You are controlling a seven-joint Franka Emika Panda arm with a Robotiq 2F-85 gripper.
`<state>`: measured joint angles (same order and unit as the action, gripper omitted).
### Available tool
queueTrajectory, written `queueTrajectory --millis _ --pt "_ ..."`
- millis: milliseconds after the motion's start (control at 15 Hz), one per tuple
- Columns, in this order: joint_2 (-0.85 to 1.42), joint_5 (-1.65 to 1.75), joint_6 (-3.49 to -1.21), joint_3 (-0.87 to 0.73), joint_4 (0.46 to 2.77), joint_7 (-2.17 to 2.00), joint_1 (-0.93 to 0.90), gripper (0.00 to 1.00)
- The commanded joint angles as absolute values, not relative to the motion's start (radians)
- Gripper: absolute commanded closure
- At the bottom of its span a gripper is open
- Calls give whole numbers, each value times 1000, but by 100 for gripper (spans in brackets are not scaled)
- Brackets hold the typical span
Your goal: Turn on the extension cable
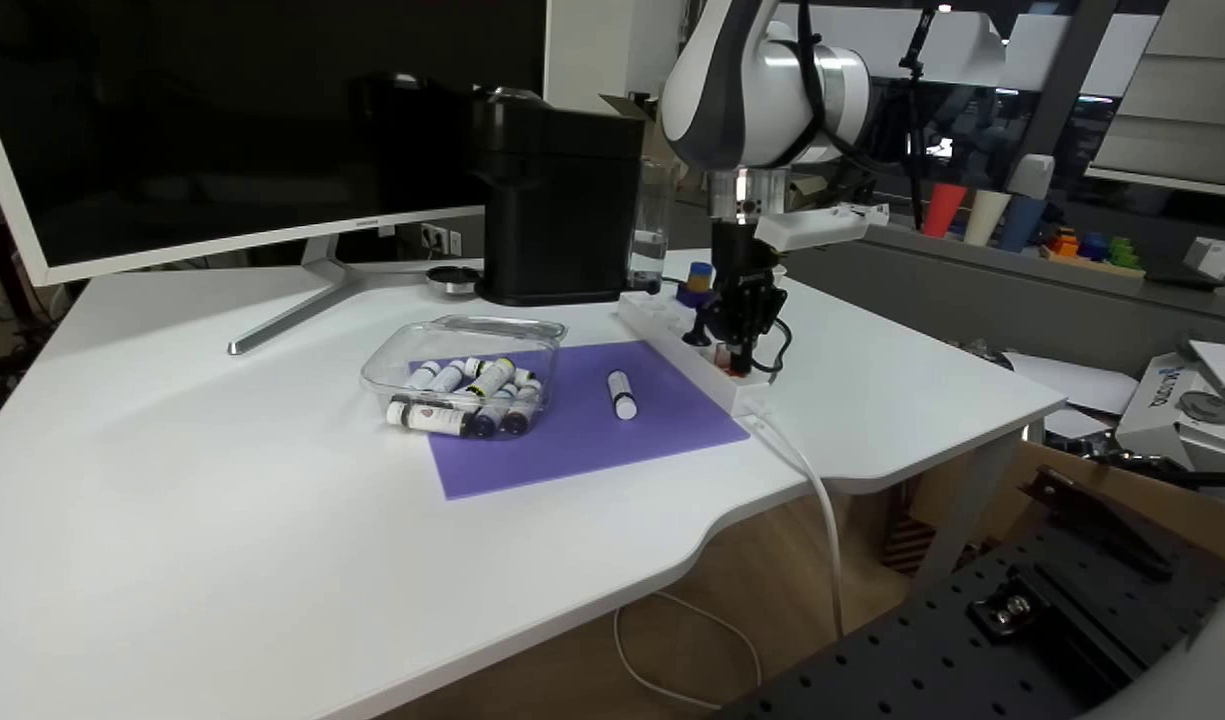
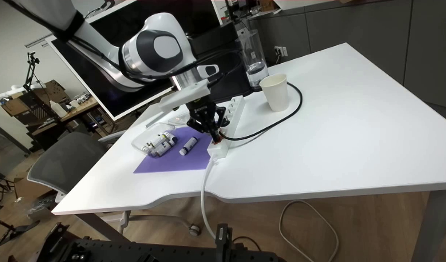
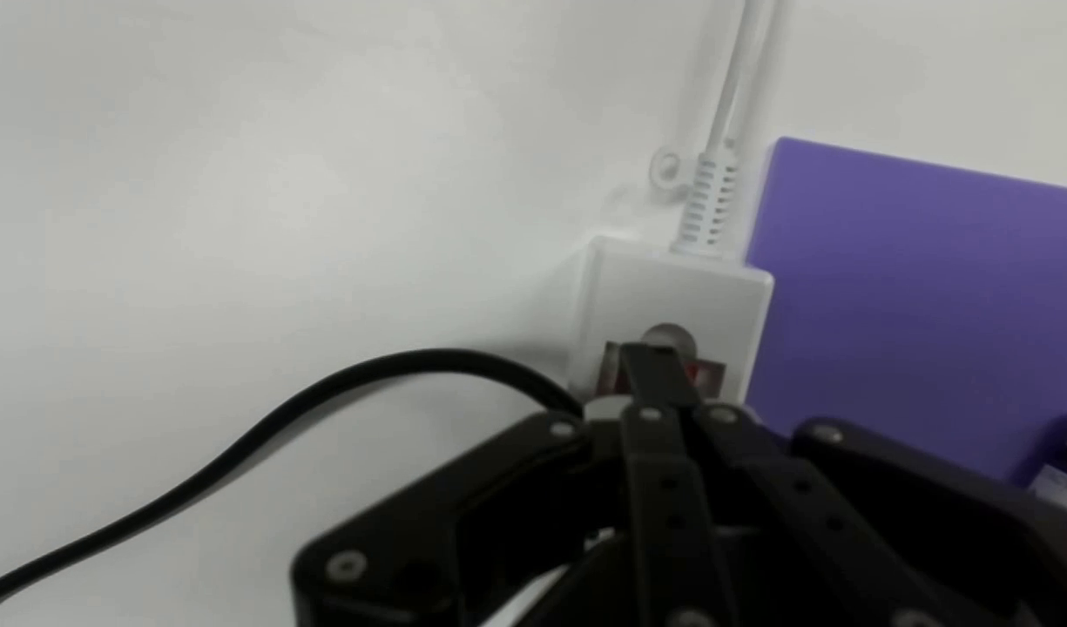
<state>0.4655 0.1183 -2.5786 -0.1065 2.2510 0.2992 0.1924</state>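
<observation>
The extension cable is a white power strip [image 1: 684, 350] lying along the right edge of the purple sheet; it also shows in an exterior view [image 2: 219, 150] and in the wrist view [image 3: 672, 283]. Its white cord [image 1: 824, 500] runs off the table's front edge. My gripper [image 1: 740, 366] points down at the cord end of the strip, fingertips together with nothing seen between them. In the wrist view the fingertips [image 3: 651, 350] are over the red switch [image 3: 707, 376] and hide its middle. Whether they touch or press it, and whether it is lit, I cannot tell.
A black cord [image 2: 277, 123] leaves the strip beside my gripper and curves past a white cup [image 2: 275, 92]. A clear tub [image 1: 462, 350] of small white cylinders and one loose cylinder [image 1: 621, 394] lie on the purple sheet [image 1: 592, 450]. A tall black box [image 1: 562, 200] stands behind.
</observation>
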Motion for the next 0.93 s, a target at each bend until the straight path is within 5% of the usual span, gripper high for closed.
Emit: queueTrajectory --millis 0,867 --pt "487 107 -2593 -96 2220 308 211 100" --pt "604 -30 -2420 -89 2066 324 280 100"
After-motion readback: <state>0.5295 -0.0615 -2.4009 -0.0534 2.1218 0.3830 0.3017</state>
